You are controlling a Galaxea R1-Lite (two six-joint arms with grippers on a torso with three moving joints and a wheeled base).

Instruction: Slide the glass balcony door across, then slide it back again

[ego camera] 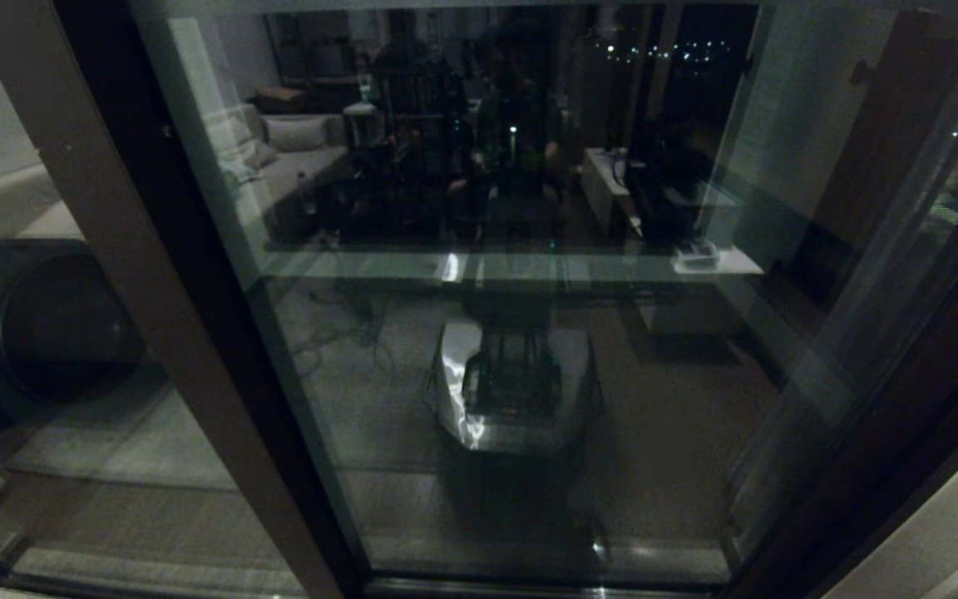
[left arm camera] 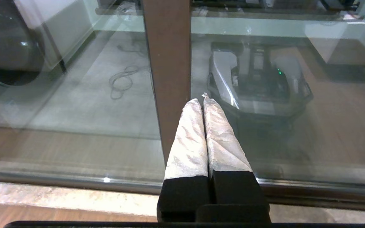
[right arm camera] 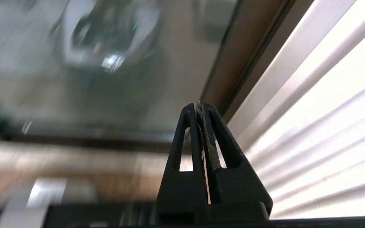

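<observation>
Glass door [ego camera: 512,333] fills view ahead; left claw [left arm camera: 203,98] pinched shut, empty, beside its brown upright [left arm camera: 166,63]; right claw [right arm camera: 199,106] likewise near wall-side frame; left still, right moving.

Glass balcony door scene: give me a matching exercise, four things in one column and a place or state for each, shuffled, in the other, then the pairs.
Things:
1. left gripper
2. right gripper
3. brown upright stile
4. robot's reflection

Places or states:
A. seen in the middle of the glass balcony door
B. shut, fingers wrapped in pale covering, tips by the stile's edge
C. shut, bare black fingers, near the white ribbed wall
D. stands between two glass panes

Pairs: 1-B, 2-C, 3-D, 4-A
</observation>
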